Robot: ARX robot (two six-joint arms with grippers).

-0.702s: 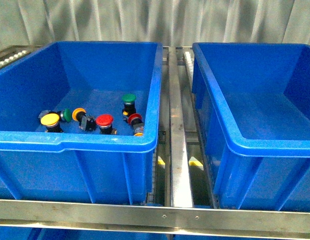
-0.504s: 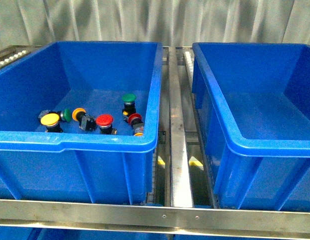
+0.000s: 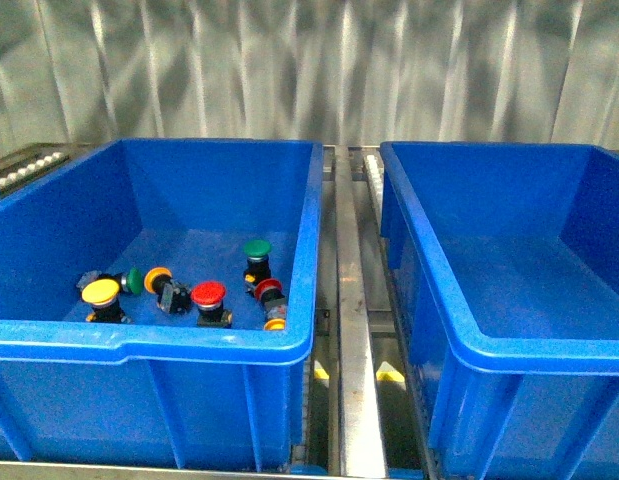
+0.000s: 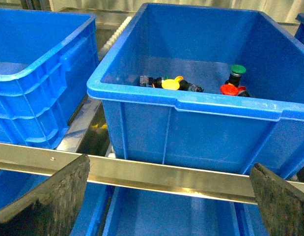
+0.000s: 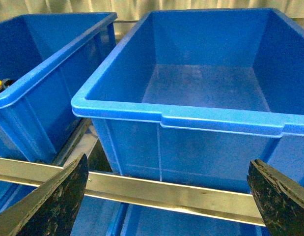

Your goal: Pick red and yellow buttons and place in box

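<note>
Buttons cluster on the floor of the left blue bin (image 3: 139,335) near its front wall, a red button (image 3: 208,294) and a yellow button (image 3: 100,292) among them, a green button (image 3: 256,249) behind. The right blue bin (image 3: 509,350) stands just beside it, across a metal rail (image 3: 355,330). My left end effector (image 4: 169,169) and right end effector (image 5: 167,164) are both released, fingers spread wide, each in front of its own bin.

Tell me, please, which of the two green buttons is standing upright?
The right-hand green button: its cap faces up on its black body. The left-hand green button, beside the yellow button, lies on its side.
</note>
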